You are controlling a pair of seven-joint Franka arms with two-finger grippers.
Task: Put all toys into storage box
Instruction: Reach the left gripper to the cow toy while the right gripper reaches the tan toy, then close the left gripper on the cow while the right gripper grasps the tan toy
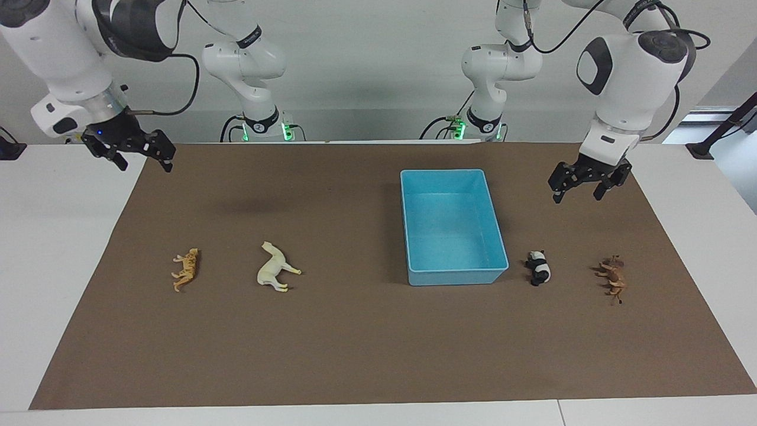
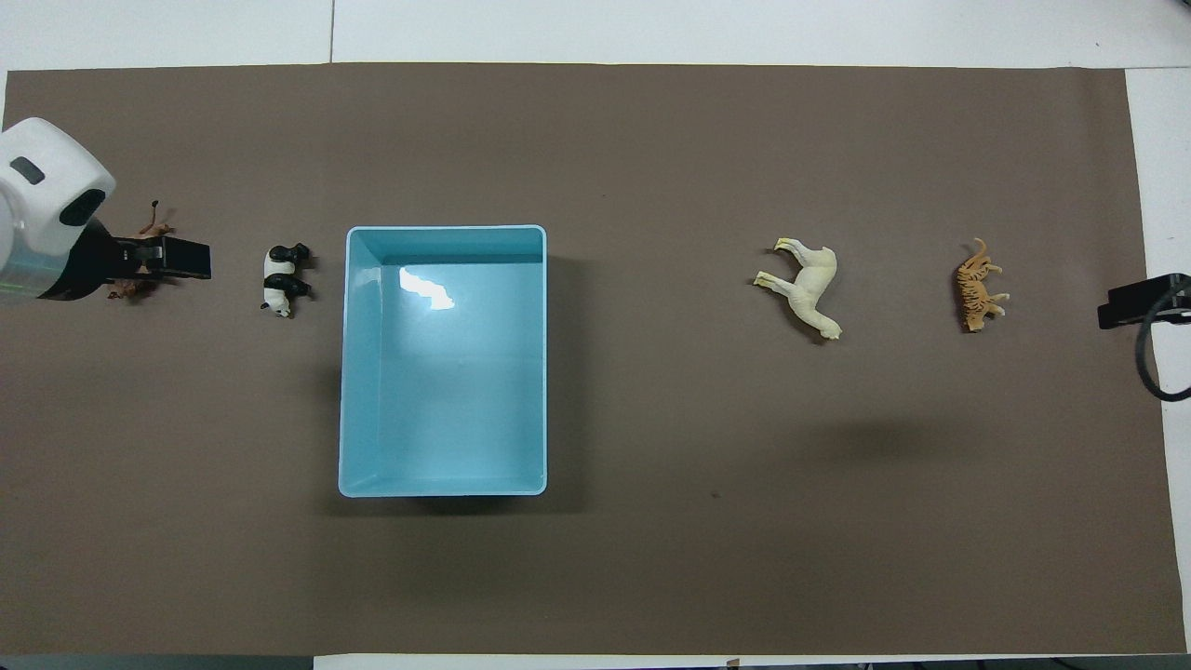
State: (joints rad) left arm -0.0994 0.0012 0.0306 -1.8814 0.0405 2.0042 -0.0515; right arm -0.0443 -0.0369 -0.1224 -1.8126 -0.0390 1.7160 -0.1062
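The light blue storage box (image 1: 455, 277) stands empty on the brown mat; it also shows in the overhead view (image 2: 443, 229). The panda (image 1: 538, 267) (image 2: 281, 277) and the reddish-brown horned animal (image 1: 612, 278) (image 2: 149, 228) lie beside it toward the left arm's end. The cream-white horse (image 1: 275, 269) (image 2: 809, 287) and the orange tiger (image 1: 186, 269) (image 2: 977, 284) lie toward the right arm's end. My left gripper (image 1: 582, 190) (image 2: 163, 261) hangs open and empty in the air, partly covering the horned animal from above. My right gripper (image 1: 145, 161) (image 2: 1140, 302) hangs open and empty over the mat's edge.
The brown mat (image 1: 355, 343) covers most of the white table (image 1: 709, 195). All the toys lie in a row at about the same distance from the robots as the box's farther wall.
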